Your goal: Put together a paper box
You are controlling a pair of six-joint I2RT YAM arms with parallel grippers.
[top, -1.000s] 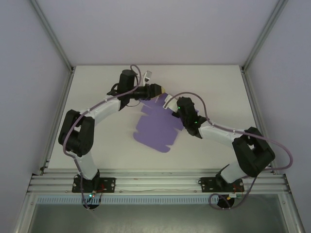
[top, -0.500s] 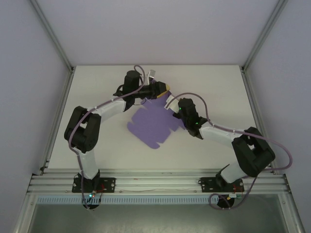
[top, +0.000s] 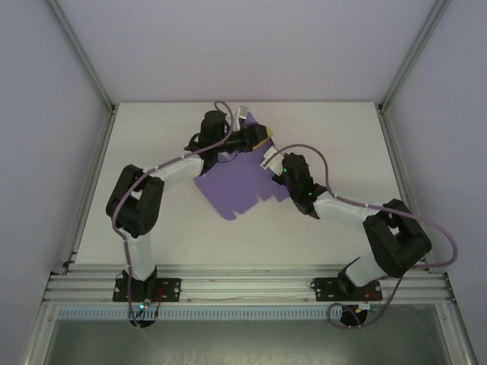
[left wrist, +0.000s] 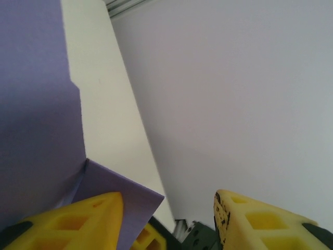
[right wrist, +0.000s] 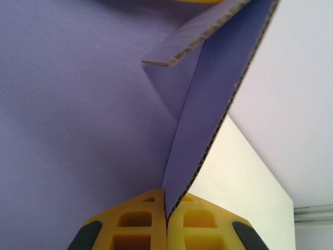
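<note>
The paper box is a flat purple die-cut sheet [top: 234,185] of corrugated card lying mid-table, with its far edge lifted. My right gripper [right wrist: 167,200] is shut on the edge of a raised flap [right wrist: 208,104] of that sheet; in the top view this gripper [top: 268,161] sits at the sheet's far right corner. My left gripper [top: 262,137] hovers just behind it at the sheet's far edge. In the left wrist view the left gripper [left wrist: 167,198] stands open, and a purple flap corner [left wrist: 122,195] lies against the inner side of the left finger [left wrist: 78,221].
The white table [top: 342,137] is framed by aluminium rails [top: 396,84] and pale walls. The back wall [left wrist: 234,104] rises close beyond the left gripper. Both arms meet over the far middle of the table, with bare surface on either side of them.
The left gripper has moved right and toward the back wall. The purple sheet has turned and slid back-left, with its far edge lifting. The right gripper has kept its grip.
</note>
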